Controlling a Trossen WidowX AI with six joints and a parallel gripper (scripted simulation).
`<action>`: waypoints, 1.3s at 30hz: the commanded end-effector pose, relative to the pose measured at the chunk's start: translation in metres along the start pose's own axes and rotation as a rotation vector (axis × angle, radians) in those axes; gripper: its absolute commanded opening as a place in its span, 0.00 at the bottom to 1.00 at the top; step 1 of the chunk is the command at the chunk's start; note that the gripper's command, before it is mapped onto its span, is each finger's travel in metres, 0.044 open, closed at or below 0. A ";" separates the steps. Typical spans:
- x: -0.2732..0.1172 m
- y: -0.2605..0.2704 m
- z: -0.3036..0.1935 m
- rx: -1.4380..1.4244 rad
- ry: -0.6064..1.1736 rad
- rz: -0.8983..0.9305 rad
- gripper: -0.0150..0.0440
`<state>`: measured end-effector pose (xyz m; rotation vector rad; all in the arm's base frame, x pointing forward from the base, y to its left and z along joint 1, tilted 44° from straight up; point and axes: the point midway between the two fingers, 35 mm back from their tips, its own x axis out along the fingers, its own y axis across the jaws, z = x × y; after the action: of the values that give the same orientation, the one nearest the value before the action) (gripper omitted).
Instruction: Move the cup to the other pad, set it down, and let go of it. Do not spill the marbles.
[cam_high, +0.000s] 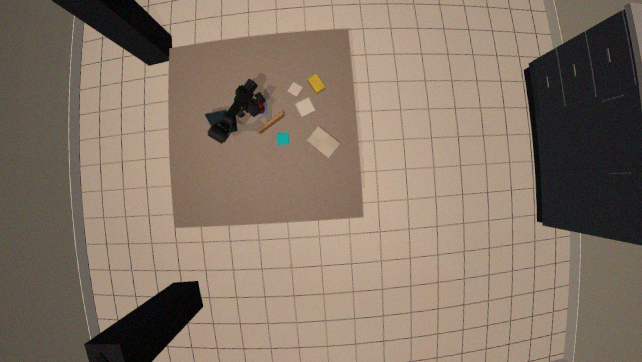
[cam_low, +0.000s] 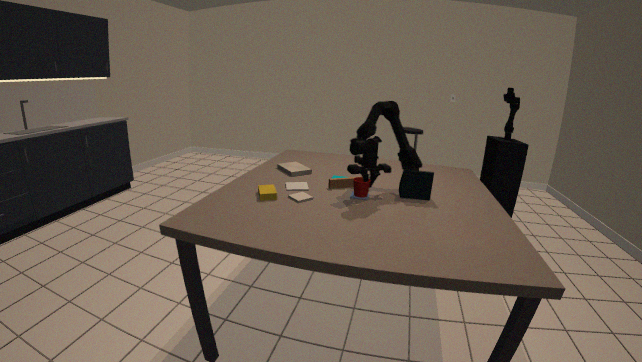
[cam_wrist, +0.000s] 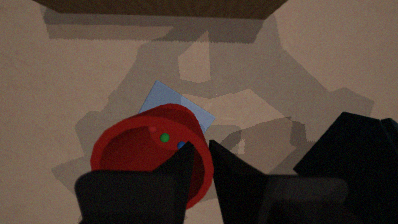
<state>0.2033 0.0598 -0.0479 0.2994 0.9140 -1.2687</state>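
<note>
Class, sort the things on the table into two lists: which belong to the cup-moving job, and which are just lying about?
Job:
- red cup
- marbles
- blue pad
- teal square, probably the other pad

Lying about:
- yellow block
- wooden bar
- pale slab

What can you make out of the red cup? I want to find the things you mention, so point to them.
The red cup (cam_high: 261, 108) (cam_low: 360, 187) (cam_wrist: 131, 152) is smooth, perhaps plastic, open-topped, with no handle visible. It stands roughly upright on a blue pad (cam_high: 266, 111) (cam_low: 353, 197) (cam_wrist: 161, 98). Green (cam_wrist: 165, 137) and blue (cam_wrist: 181, 145) marbles show inside. One finger (cam_low: 365, 177) (cam_wrist: 176, 167) reaches inside the rim, another (cam_low: 374, 179) (cam_wrist: 227, 170) outside; I can't confirm contact.
</note>
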 end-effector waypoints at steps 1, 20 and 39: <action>0.000 0.000 0.000 0.001 0.000 0.001 0.31; -0.030 0.003 -0.001 -0.004 0.000 0.001 0.25; -0.069 0.001 -0.002 -0.008 -0.003 -0.001 0.25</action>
<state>0.2028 0.1071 -0.0008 0.2793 0.9164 -1.2636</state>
